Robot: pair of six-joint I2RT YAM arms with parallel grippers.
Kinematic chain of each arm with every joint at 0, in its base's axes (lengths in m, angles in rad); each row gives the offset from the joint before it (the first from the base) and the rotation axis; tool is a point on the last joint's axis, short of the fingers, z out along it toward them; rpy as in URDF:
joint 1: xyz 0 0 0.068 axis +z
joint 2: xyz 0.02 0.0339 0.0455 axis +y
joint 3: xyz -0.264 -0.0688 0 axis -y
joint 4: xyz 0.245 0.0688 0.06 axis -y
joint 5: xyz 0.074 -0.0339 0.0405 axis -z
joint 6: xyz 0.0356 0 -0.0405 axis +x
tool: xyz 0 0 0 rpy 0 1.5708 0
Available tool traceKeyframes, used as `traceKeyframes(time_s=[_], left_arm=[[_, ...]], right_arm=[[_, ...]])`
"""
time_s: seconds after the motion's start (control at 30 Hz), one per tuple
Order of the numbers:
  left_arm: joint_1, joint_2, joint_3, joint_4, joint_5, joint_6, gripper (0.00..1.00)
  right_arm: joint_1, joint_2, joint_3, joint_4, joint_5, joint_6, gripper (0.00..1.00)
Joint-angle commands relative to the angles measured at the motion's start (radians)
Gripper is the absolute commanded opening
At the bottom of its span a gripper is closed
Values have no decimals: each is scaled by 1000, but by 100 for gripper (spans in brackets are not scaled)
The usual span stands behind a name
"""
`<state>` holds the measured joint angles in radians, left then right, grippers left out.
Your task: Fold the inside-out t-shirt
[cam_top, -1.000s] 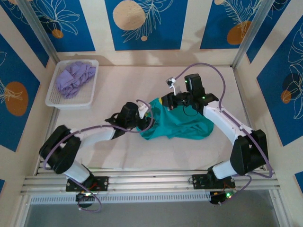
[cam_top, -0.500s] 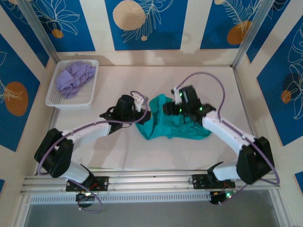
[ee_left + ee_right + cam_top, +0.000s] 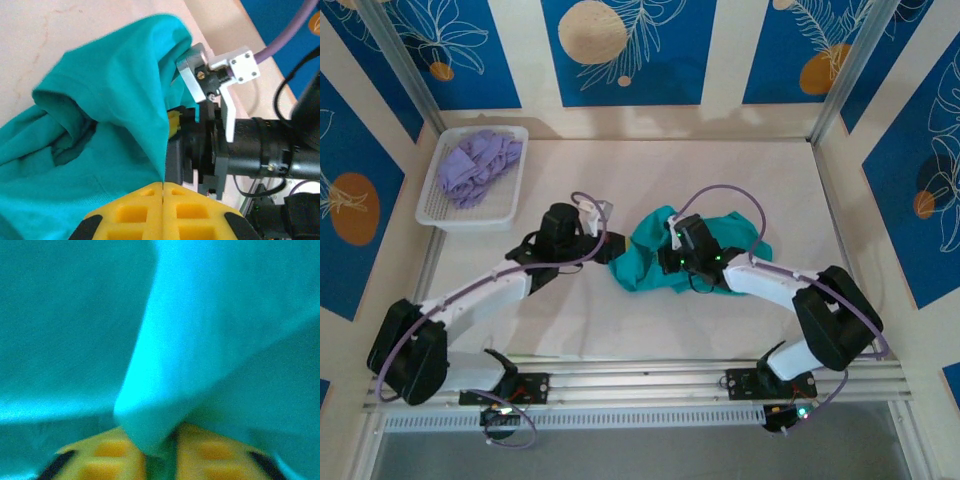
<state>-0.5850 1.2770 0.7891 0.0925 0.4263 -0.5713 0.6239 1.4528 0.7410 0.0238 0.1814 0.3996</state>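
The inside-out t-shirt (image 3: 645,250) is a teal-green heap bunched in the middle of the table. My left gripper (image 3: 614,248) reaches its left edge. In the left wrist view the yellow fingers (image 3: 135,210) are pressed together, with a taut edge of the t-shirt (image 3: 110,100) running into the seam between them. My right gripper (image 3: 666,262) is low on the heap's left half, close to the left one. In the right wrist view a thick fold of the t-shirt (image 3: 200,340) sits pinched between the yellow fingers (image 3: 105,452). No print shows.
A white mesh basket (image 3: 470,218) stands at the back left with a lavender-purple garment (image 3: 475,165) in it. The right arm's black wrist (image 3: 240,145) hangs very close in front of my left gripper. Metal posts and walls border the table.
The right gripper has come down onto the heap. The left gripper has shifted up and left. The t-shirt is bunched tighter, with its left edge lifted.
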Motion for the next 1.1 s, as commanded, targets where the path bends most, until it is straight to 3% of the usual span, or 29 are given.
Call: traceKeyframes(time_s=[0.0,0.1,0.23,0.37,0.47,0.73,1.07], left_arm=[[41,-61,-43,-41,-131,-9,0],[44,-51,-37,-133,-336,68,2],[24,-44,4,-216,-421,199,34],[-97,-150,-46,-121,-481,366,47],[-155,-161,-42,-76,-441,466,52],[-225,36,102,-143,-247,579,60],[-230,188,161,-113,-264,582,64]], right_arm=[[-34,-116,-1,96,-245,-39,0],[-74,-206,-46,104,-492,-26,0],[-116,-268,-68,98,-680,-10,0],[-171,-289,-54,62,-797,-34,0],[-205,-293,-37,20,-851,-79,0],[-252,-316,-14,-58,-871,-115,0],[-274,-349,-40,-72,-872,-120,0]])
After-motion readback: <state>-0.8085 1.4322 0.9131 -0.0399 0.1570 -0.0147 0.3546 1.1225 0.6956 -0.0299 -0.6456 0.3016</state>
